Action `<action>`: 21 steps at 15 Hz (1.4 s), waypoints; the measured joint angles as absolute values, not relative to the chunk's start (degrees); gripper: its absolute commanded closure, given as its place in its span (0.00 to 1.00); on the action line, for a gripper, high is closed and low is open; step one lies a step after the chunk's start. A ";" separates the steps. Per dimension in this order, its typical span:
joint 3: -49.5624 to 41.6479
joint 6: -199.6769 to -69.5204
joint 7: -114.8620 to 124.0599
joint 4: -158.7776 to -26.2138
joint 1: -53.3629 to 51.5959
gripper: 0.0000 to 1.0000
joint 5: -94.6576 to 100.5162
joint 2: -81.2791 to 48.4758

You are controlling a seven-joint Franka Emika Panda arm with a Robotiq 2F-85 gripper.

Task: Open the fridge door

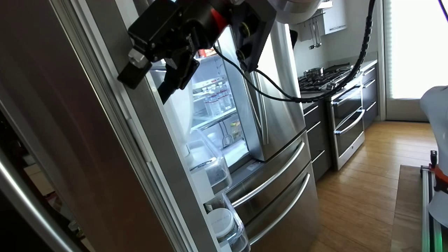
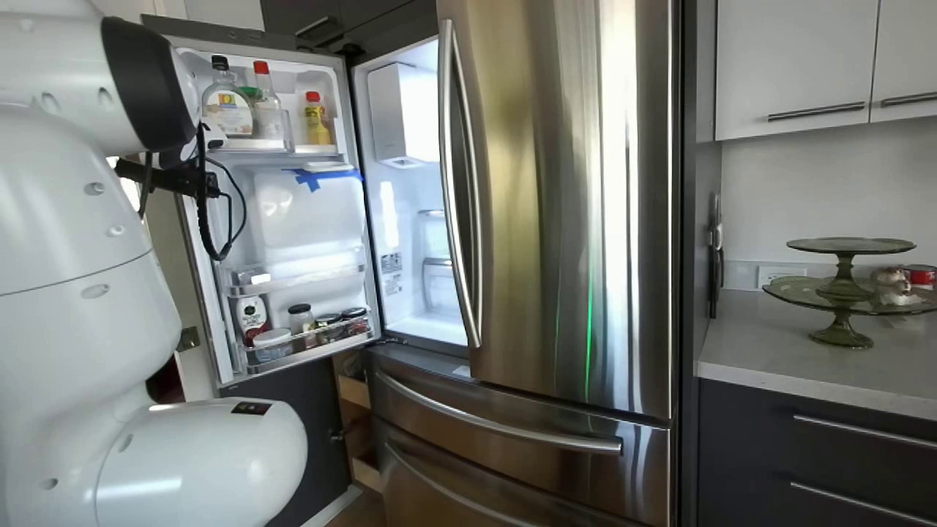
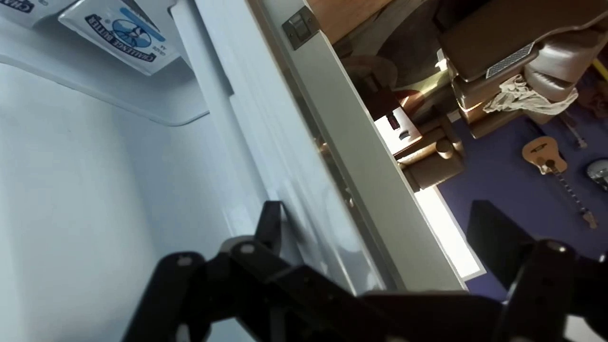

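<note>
Much done already, to judge from both exterior views: can see the tall fridge door [image 2: 304, 212] with a grey metal edge and a white moulded inner panel standing swung well out from the brightly lit white interior [image 2: 402, 197], and well apart from the plain brushed-steel upper door [image 2: 556, 205], closed beside the opening. Can look straight in to clear plastic water bottles [image 1: 217, 99] on a pale shelf [image 1: 220, 116], and onto a clear, black-capped bottle with a pale label [image 2: 228, 113] in an upper clear bin [image 2: 249, 144]. Find the black two-fingered end effector [image 3: 377, 218] at the free edge of the opened fridge door, spread, with the fingers [image 3: 270, 228] straddling that edge: one on the inner side, just beside the inner panel, one on the outer side, seemingly apart in the wrist view. Cannot tell about contact on the inner side. Would call that hooking around rather than pinching, and would rate the opening as largely achieved, perhaps complete. Left to do, presumably: push a little wider if needed, then back off without dragging the fridge door shut again.
</note>
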State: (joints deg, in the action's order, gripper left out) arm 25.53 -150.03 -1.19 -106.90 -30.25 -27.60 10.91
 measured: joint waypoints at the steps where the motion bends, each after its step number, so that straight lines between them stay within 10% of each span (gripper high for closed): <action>1: 25.40 -150.03 -1.11 -106.90 -30.24 0.00 -27.71 10.92; 21: 20.04 -94.70 17.02 -110.55 -18.15 0.00 -9.21 34.53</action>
State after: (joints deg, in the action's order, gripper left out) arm 20.04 -94.70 17.02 -110.55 -18.15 -9.21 34.53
